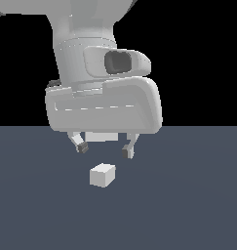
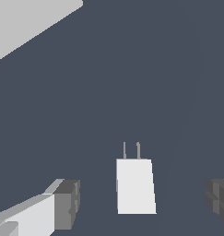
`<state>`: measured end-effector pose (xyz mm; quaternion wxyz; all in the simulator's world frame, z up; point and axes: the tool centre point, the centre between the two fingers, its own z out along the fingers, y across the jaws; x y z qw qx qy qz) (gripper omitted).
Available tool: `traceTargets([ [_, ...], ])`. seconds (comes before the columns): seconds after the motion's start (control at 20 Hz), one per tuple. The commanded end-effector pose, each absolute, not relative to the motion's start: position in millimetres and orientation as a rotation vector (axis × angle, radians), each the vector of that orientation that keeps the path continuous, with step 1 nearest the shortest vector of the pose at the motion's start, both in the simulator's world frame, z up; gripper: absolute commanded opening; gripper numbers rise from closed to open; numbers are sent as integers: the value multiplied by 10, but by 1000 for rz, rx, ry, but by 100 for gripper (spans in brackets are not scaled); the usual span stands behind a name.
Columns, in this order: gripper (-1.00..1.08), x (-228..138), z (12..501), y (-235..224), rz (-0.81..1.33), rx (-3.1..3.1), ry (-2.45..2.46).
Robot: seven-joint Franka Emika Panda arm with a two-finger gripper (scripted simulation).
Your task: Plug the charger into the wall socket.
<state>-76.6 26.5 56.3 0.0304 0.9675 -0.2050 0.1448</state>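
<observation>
Claw (image 1: 105, 148) spread wide (nothing held), above charger (image 1: 102, 175), prongs toward wall socket (image 2: 30, 23).

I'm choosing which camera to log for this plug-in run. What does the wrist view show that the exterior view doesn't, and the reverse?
Only the wrist view shows the charger's two thin prongs; it also shows part of a flat white plate at the picture's edge, probably the wall socket.

Only the exterior view shows the arm's bulky white body hanging over the scene; part of the socket shows there too, just below the hand.

Both show the charger lying on the dark floor, and the claw open, a finger either side of the block, not touching it.
</observation>
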Motion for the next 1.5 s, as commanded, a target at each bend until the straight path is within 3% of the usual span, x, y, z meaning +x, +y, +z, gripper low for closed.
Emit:
traceTargets([
  [0.0, 100, -771, 492, 265, 445, 2983, -632],
  [0.65, 100, -772, 117, 263, 444, 2983, -632],
  [0.7, -100, -772, 117, 263, 444, 2983, -632],
  [1.45, -100, -750, 140, 251, 447, 2990, -606],
])
